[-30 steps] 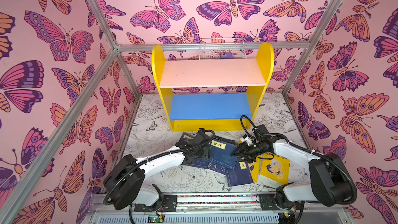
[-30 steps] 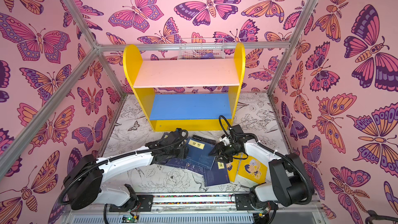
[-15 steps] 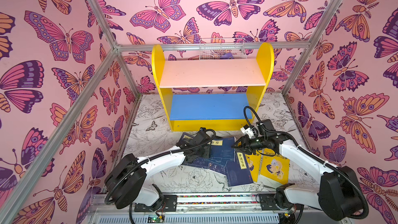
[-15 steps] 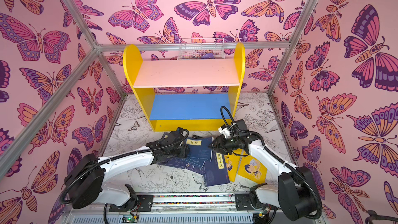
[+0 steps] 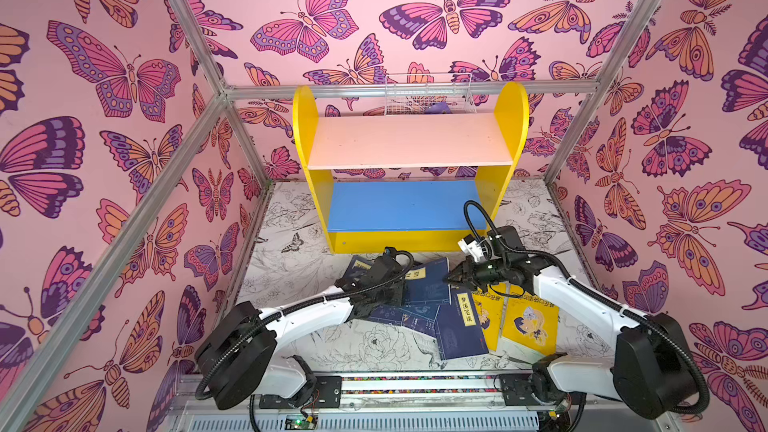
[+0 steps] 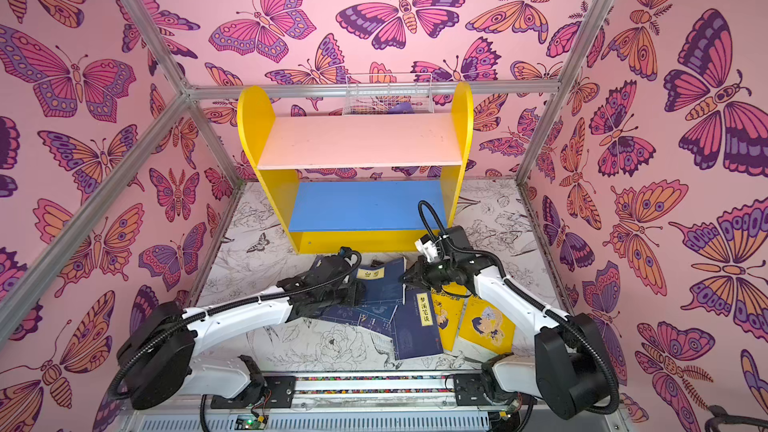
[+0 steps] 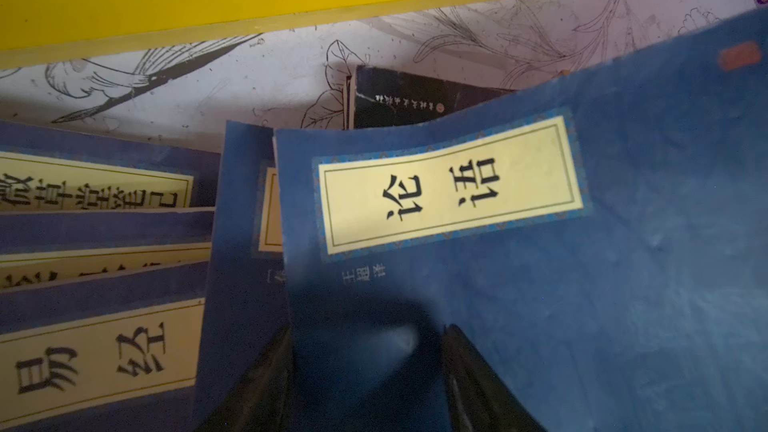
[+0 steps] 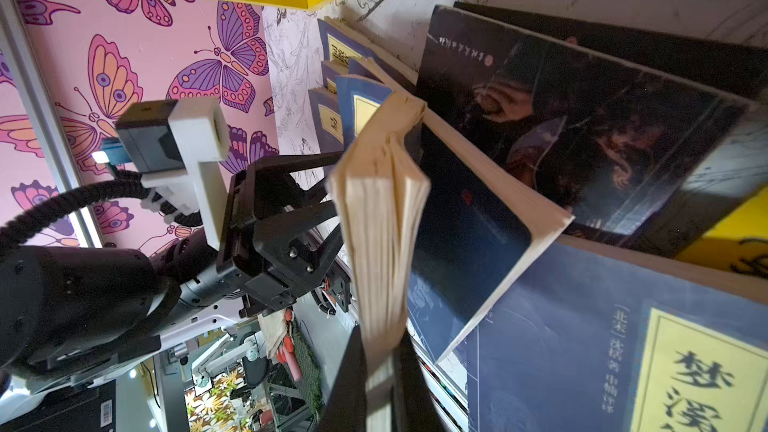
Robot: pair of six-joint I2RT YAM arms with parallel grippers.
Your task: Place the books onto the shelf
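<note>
Several navy books with yellow labels lie in a loose heap on the floor in front of the shelf (image 5: 409, 141) (image 6: 357, 141). My right gripper (image 5: 451, 278) (image 6: 403, 278) (image 8: 380, 367) is shut on the page edge of one navy book (image 5: 430, 284) (image 7: 540, 284), whose right side is lifted off the heap. My left gripper (image 5: 400, 288) (image 6: 354, 289) (image 7: 365, 363) is open, with its fingers (image 7: 478, 380) over that book's other side. Two yellow books (image 5: 528, 322) (image 6: 486, 326) and another navy book (image 5: 461, 326) lie to the right. A dark book (image 8: 582, 118) lies under the lifted one.
A white wire basket (image 5: 428, 95) hangs behind the shelf's pink upper board. The blue lower board (image 5: 403, 205) and the pink board carry nothing. Butterfly walls and metal frame posts close in both sides. Patterned floor shows left of the heap (image 5: 299, 268).
My right gripper has moved a little left and back and shut on the navy book's edge, tilting that side up. The left gripper has barely moved.
</note>
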